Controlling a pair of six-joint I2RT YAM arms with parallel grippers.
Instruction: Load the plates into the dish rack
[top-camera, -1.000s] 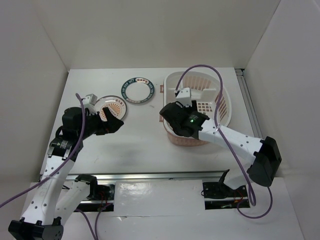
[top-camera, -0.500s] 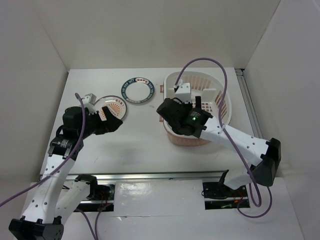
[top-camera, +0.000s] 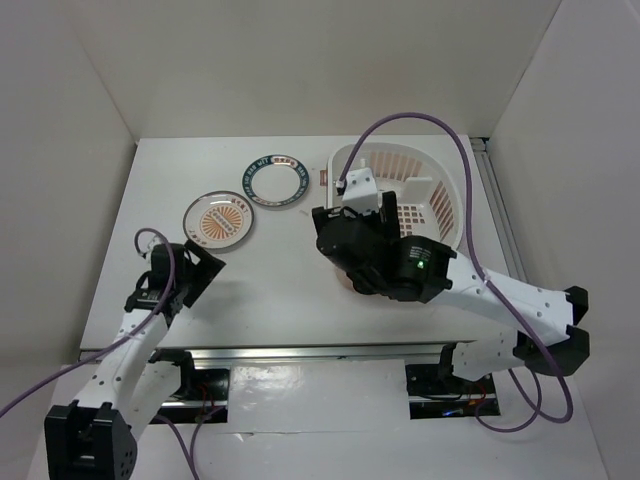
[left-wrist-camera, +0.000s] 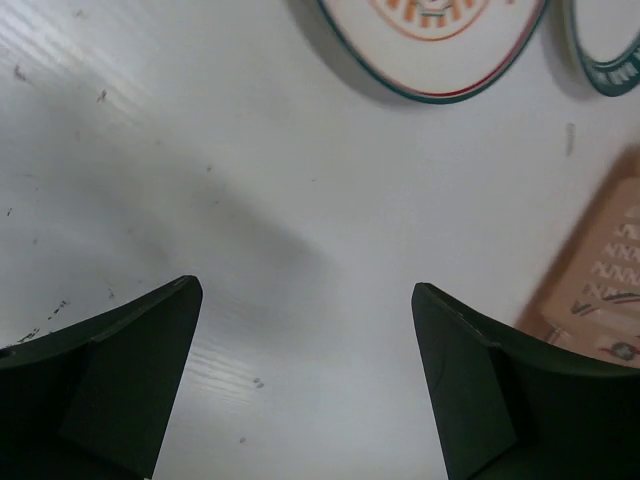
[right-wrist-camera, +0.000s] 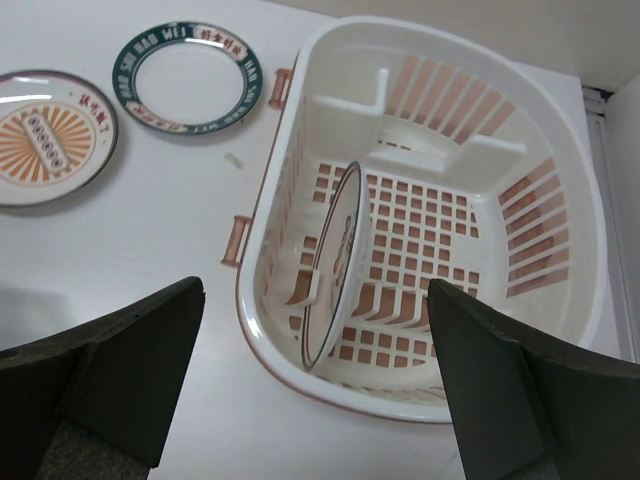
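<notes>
The dish rack stands at the back right of the table. In the right wrist view one plate stands on edge inside the rack, against its near left wall. My right gripper hangs open above that plate, apart from it. An orange-centred plate and a teal-ringed plate lie flat on the table left of the rack. My left gripper is open over bare table, nearer than the orange-centred plate, holding nothing.
A pink side handle juts from the rack's left wall toward the plates. The right arm lies across the rack's near edge. White walls close in the table on three sides.
My right gripper opened, released the plate in the rack and lifted away. My left arm pulled back from the orange-centred plate toward the near edge.
</notes>
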